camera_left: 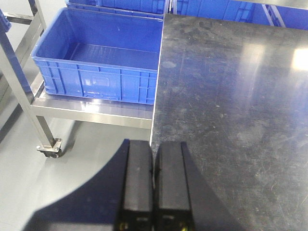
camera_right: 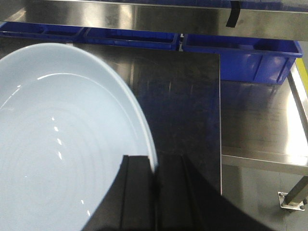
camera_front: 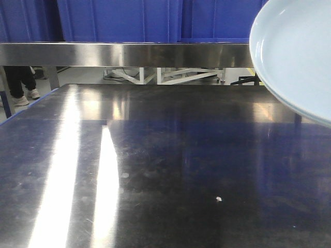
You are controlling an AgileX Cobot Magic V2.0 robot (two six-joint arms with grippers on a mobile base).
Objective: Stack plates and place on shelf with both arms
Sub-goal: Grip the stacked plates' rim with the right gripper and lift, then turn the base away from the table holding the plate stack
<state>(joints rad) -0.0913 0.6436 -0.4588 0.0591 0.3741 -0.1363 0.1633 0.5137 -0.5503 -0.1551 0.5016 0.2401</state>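
Aloft near the steel table's (camera_right: 183, 96) right edge, right gripper (camera_right: 154, 161) clamps the rim of a glossy pale-blue plate (camera_right: 62, 144); left gripper (camera_left: 154, 144), jaws together.

Glossy plate (camera_right: 62, 144), scuffed metal table (camera_front: 170, 170), plastic crate (camera_left: 96, 72)

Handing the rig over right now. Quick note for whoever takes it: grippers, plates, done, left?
Left gripper: shut, empty, hanging over the left edge of the steel table.
Right gripper: shut on the rim of one plate, which is tilted in the air above the table's right side.
Second plate: not in any view.
Shelf: rail across the back with blue crates on it; no plate seen there.
Done: one plate lifted.
Left: find the second plate, stack the two, and set the stack on the shelf, probably with the left arm helping.
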